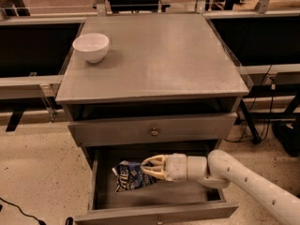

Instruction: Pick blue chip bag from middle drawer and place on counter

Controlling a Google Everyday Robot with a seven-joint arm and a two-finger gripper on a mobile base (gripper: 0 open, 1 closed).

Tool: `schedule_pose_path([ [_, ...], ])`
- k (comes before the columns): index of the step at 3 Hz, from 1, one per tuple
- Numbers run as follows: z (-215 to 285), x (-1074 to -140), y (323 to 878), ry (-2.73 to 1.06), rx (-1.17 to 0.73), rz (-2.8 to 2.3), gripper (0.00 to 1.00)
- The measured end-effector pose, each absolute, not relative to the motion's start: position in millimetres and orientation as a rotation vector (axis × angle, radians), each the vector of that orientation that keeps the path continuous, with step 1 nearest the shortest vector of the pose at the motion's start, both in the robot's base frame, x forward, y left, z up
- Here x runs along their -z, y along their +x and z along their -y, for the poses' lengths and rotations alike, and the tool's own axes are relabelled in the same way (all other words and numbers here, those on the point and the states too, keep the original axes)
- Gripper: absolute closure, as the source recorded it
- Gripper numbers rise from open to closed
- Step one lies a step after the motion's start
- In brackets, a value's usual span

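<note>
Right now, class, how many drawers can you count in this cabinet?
2. The upper drawer sits just under the counter; the middle drawer below it is pulled out, with the gripper at the blue chip bag inside. More may be hidden lower down.

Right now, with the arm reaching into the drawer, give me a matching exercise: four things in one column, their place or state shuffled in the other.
Things:
1 bowl
2 chip bag
3 gripper
4 middle drawer

Place or state:
A pulled open
B on the counter, near a far corner
C inside the drawer, at the bag's side
D held in the gripper's fingers

Pairs: 1-B, 2-D, 3-C, 4-A
</note>
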State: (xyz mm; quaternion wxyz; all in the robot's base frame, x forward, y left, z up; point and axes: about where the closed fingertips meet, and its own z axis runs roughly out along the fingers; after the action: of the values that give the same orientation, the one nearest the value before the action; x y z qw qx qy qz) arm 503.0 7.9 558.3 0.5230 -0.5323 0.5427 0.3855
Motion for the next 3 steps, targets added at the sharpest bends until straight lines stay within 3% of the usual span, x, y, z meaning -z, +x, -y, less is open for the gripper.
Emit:
schedule_pose_path([
  [1,5,-597,505,-1.301,-0.903,-1.268,1.0],
  [3,20,-761,494,-1.442,-0.793,-1.135,1.0],
])
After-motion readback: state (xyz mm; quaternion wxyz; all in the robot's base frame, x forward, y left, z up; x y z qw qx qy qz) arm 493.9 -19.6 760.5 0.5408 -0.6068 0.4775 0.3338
